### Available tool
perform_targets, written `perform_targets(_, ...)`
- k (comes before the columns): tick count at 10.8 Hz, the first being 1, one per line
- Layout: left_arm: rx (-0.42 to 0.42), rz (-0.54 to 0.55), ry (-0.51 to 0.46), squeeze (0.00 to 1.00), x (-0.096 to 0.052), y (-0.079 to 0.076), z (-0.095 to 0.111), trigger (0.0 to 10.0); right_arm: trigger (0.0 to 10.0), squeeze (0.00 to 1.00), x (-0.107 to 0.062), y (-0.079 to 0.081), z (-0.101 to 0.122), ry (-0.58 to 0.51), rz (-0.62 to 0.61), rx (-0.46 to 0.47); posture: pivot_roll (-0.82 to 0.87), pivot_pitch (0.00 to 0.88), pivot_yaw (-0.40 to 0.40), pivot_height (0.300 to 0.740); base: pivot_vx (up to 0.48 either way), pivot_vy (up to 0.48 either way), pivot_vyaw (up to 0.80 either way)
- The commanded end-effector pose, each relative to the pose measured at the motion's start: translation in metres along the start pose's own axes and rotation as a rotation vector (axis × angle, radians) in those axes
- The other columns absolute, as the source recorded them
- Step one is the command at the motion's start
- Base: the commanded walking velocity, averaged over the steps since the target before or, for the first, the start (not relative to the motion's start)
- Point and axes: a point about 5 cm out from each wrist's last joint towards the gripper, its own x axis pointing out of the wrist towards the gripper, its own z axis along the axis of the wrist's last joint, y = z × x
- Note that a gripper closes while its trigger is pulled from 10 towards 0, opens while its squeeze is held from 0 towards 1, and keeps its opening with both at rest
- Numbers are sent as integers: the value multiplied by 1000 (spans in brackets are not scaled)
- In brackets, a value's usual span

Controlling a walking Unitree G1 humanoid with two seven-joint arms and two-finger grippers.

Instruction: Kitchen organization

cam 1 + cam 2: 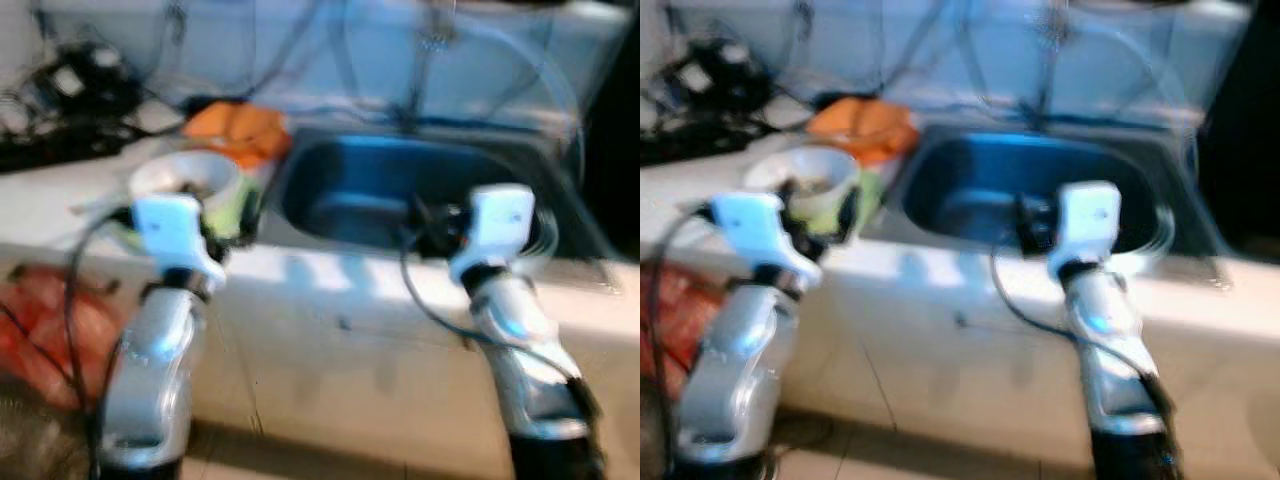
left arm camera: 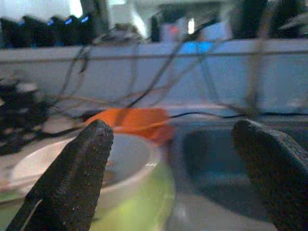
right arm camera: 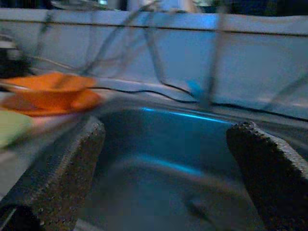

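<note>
- Counter front edge: left gripper point(image 2: 175, 173) spread, before white round bowl point(image 1: 186, 178).
- Right gripper point(image 3: 168, 168) spread, at dark steel sink point(image 1: 380, 195) front rim.
- Orange plastic dish point(image 1: 238, 130) behind bowl.

Both silver arms rise from the bottom of the head views and reach forward, forearms roughly upright, wrists bent ahead at about the same height (the picture is blurred). The left gripper point(image 2: 175, 163) has its two black fingers point(image 2: 72, 178) spread wide apart with nothing between them. The right gripper point(image 3: 168, 168) is likewise spread wide, its textured fingers point(image 3: 269, 168) standing well apart and holding nothing.
</note>
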Motion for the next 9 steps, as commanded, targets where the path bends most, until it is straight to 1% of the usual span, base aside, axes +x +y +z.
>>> perform_targets(1, -27, -41, 0, 0, 2, -11, 0, 10000, 10000, 0, -2, -11, 3, -8, -36, -23, 14, 0, 4, 740, 0, 0, 0)
perform_targets(3, -26, -53, 1, 0, 0, -13, 0, 10000, 10000, 0, -4, -11, 1, -4, -35, -21, 12, 0, 6, 740, 0, 0, 0)
perform_targets(4, -25, -44, 2, 0, 0, -12, 0, 10000, 10000, 0, -4, -10, 1, -3, -35, -21, 14, 0, 6, 740, 0, 0, 0)
perform_targets(5, -12, -2, 10, 0, 1, -9, -1, 10000, 10000, 0, -4, -10, 0, 3, -34, -18, 15, 0, 5, 740, 0, 0, 0)
perform_targets(8, -13, 17, 25, 0, 1, -7, -3, 10000, 10000, 0, -2, -10, 0, 6, -44, -7, 18, 0, 6, 740, 0, 0, 0)
perform_targets(9, -11, 17, 28, 0, 1, -7, -4, 10000, 10000, 0, -2, -8, 3, -11, -19, -30, 18, 0, 6, 740, 0, 0, 0)
